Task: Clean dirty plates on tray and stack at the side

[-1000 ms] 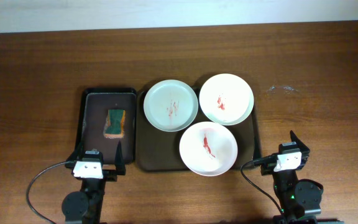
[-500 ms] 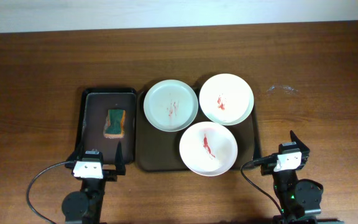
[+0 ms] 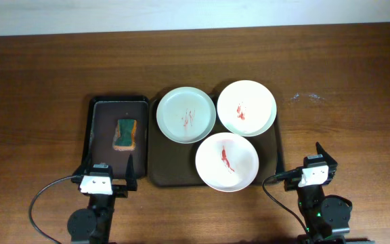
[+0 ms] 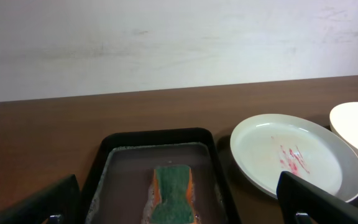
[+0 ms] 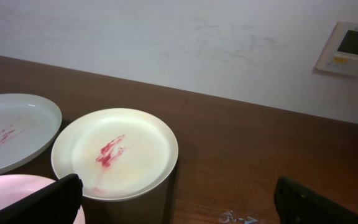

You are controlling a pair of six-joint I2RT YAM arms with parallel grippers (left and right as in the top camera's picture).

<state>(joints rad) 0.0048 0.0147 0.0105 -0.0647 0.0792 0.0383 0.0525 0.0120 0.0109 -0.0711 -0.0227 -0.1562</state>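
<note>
Three round plates with red smears lie on the dark brown tray [image 3: 160, 173]: a pale green one [image 3: 185, 114] at the back left, a white one [image 3: 246, 107] at the back right, a white one [image 3: 227, 162] at the front. My left gripper [image 3: 107, 173] is open and empty at the front of the black tray [image 3: 99, 142]. My right gripper [image 3: 302, 163] is open and empty, above the table right of the brown tray. In the left wrist view the pale green plate [image 4: 291, 158] shows at right. In the right wrist view the back right plate [image 5: 114, 152] lies ahead.
A green-orange sponge [image 3: 125, 133] lies in the black tray, also seen in the left wrist view [image 4: 173, 193]. A small clear scrap [image 3: 308, 96] lies on the table right of the plates. Bare wooden table [image 3: 344, 81] lies to the right and behind.
</note>
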